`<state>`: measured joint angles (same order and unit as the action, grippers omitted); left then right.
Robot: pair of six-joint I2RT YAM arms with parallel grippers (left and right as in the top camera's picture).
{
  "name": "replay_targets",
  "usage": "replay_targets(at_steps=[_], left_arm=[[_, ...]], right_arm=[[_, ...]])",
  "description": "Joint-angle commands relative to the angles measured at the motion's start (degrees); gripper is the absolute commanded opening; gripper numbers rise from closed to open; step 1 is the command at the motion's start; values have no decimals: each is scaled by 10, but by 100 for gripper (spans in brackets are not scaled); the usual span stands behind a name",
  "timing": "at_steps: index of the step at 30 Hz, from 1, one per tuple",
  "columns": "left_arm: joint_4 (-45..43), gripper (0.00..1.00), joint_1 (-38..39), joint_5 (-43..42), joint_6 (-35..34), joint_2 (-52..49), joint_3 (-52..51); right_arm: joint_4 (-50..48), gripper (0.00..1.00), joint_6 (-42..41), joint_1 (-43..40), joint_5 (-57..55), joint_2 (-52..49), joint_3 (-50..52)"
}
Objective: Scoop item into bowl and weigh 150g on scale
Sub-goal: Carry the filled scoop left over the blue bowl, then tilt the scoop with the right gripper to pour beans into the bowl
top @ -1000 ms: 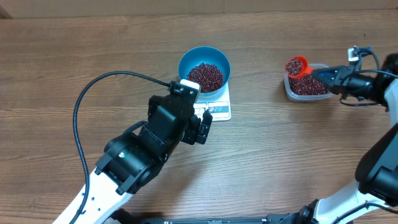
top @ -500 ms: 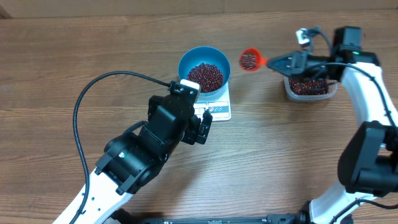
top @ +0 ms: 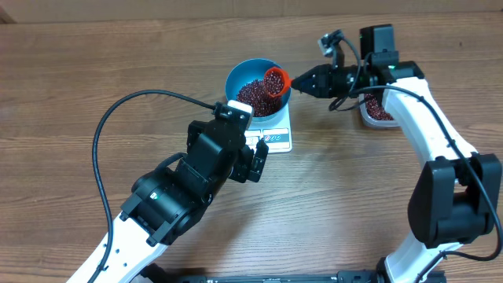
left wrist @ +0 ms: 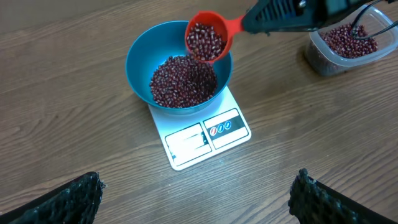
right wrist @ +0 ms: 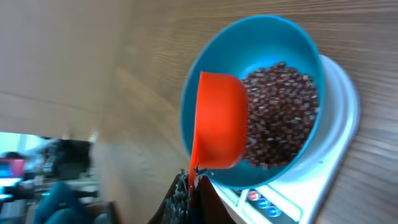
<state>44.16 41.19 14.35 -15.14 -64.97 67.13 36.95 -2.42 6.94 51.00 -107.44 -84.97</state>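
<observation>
While right end effector (top: 301, 81) clamps scoop (top: 274, 80) over bowl (top: 233, 79) — left end effector (left wrist: 194, 199) wide open, tub (left wrist: 318, 57) well apart.

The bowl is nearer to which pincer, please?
Right. The right pincer holds a scoop over the bowl; the left pincer hangs open short of the scale.

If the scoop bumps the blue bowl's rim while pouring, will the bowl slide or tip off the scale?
Likely it stays put: the blue bowl holds a heap of beans, so it should sit heavy. But it is wider than the white scale, whose top looks smooth, so a knock from the red scoop might slide it rather than tip it.
</observation>
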Motion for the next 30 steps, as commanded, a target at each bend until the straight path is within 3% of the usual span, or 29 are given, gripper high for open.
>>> replay_targets(at_steps=[1, 8, 19, 30], left_arm=[[-2, 99, -4, 0, -12, -4, 9], [-2, 99, -4, 0, -12, -4, 9], [-2, 99, -4, 0, -12, -4, 9], [-2, 99, -4, 0, -12, -4, 9]], right_arm=[[-5, 4, 46, 11, -45, 0, -16], [-5, 4, 136, 24, -48, 0, -16], [-25, 4, 150, 24, -56, 0, -16], [-27, 4, 263, 25, -56, 0, -16]])
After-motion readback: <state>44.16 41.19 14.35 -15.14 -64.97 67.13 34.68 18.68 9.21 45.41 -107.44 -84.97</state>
